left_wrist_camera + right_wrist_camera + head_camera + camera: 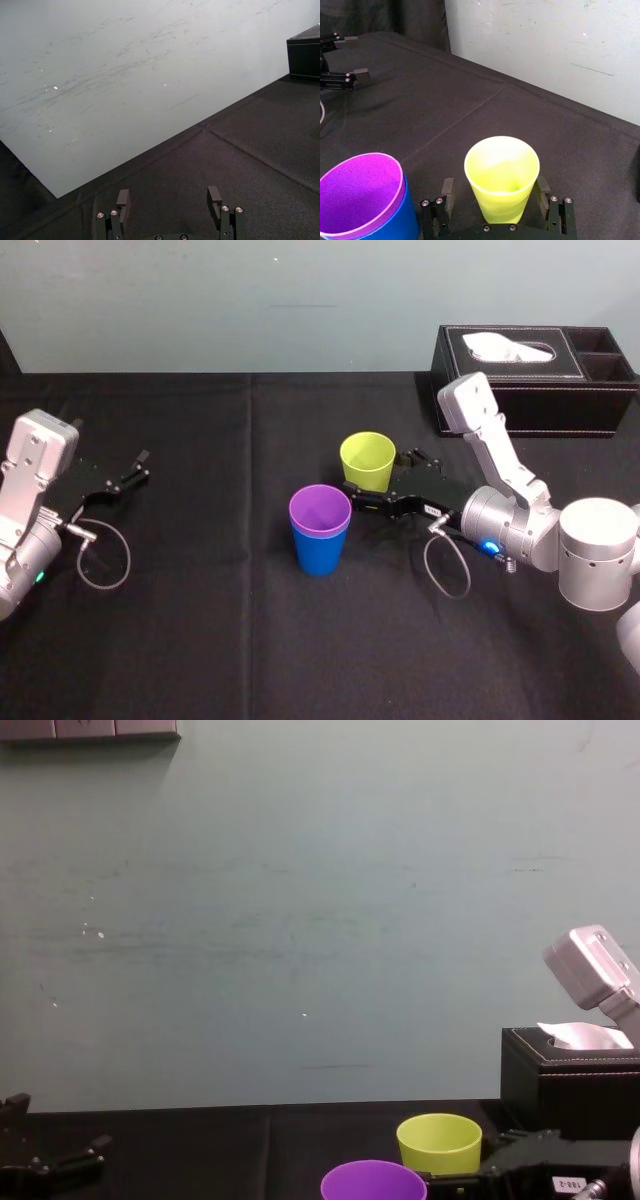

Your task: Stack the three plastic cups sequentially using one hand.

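The purple cup (320, 508) sits nested inside the blue cup (320, 552) near the table's middle. Just behind and to their right stands the yellow-green cup (368, 460), upright on the black cloth. My right gripper (383, 480) is open, low over the table, with one finger on each side of the yellow-green cup's lower part. In the right wrist view the yellow-green cup (502, 180) stands between the fingers (447, 189) with a gap on at least one side, and the purple cup (360, 192) is beside it. My left gripper (135, 468) rests open and empty at the far left.
A black tissue box (535, 380) with white tissue stands at the back right, behind my right arm. A pale wall runs along the table's far edge. Black cloth (220, 640) covers the table, with free room in front and to the left of the cups.
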Robot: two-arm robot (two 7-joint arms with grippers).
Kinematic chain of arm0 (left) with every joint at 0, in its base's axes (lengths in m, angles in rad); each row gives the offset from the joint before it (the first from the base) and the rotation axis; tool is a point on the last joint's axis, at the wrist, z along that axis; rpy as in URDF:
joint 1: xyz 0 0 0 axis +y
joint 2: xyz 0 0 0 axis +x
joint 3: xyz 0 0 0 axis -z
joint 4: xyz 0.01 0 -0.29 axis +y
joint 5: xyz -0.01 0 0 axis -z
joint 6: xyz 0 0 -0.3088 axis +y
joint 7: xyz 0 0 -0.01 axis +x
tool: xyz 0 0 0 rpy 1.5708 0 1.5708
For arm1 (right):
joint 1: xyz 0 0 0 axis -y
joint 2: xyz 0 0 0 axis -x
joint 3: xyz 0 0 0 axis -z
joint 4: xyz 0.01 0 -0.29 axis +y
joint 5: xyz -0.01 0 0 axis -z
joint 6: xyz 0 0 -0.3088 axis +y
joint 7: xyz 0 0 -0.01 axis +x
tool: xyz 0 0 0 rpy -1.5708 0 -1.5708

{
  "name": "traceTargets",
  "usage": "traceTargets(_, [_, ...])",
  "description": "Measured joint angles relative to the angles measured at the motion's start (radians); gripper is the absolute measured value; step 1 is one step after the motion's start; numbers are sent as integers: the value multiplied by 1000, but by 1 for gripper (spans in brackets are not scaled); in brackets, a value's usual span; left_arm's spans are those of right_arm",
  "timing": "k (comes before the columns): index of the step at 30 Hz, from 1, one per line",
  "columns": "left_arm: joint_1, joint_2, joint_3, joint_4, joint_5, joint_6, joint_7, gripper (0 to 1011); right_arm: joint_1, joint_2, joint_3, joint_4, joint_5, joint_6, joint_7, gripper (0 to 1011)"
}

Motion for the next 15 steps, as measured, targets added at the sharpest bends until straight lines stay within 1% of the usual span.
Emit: traceTargets(15, [0, 0, 0, 0, 0, 0, 0, 1011, 26, -18, -10, 30, -24, -1, -6, 1002])
